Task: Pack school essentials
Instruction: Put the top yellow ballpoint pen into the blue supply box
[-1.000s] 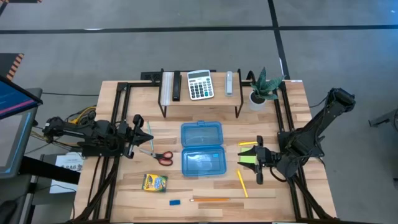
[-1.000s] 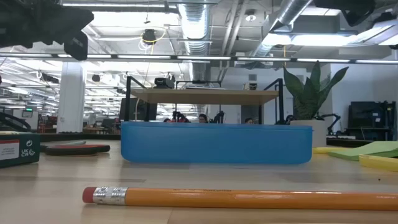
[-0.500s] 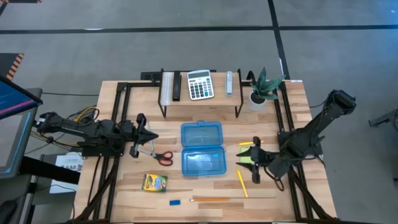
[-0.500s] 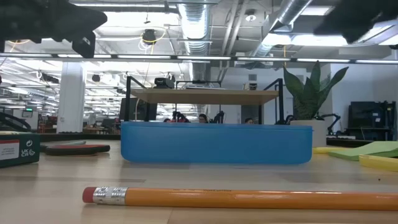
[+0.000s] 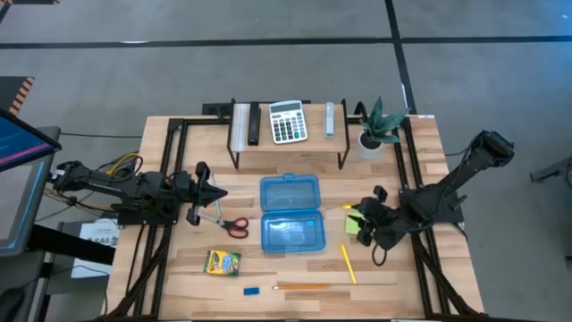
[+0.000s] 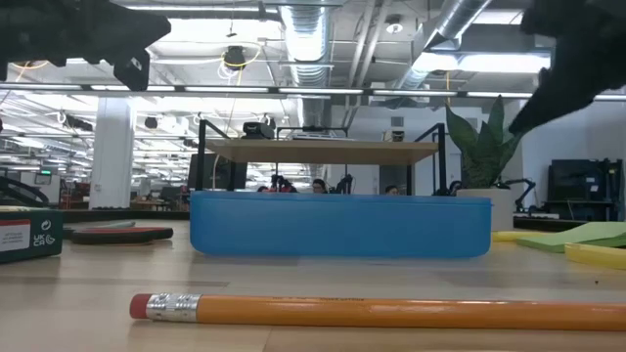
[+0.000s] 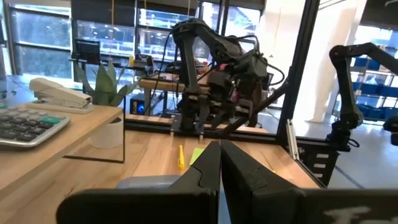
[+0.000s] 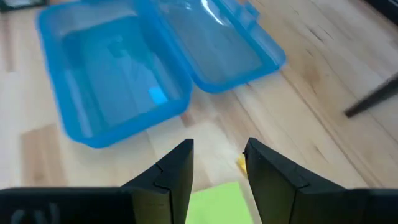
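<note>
Nothing packed yet: blue case (image 5: pixel 290 214) open and empty mid-counter, right tool (image 5: pixel 365 224) fingers apart over the green sticky notes (image 8: pixel 217 204), left tool (image 5: pixel 207 194) closed near the scissors (image 5: pixel 232 225); crayon box (image 5: pixel 222 262), eraser (image 5: pixel 251 290), pencils (image 5: pixel 304 287) loose.

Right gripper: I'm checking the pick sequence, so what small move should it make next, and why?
Probably move the right gripper past the green sticky notes and down to the yellow item behind them, and close. Its fingers stand apart right above the pad, beside the open blue case, which looks empty. The left gripper waits shut near the scissors.
</note>
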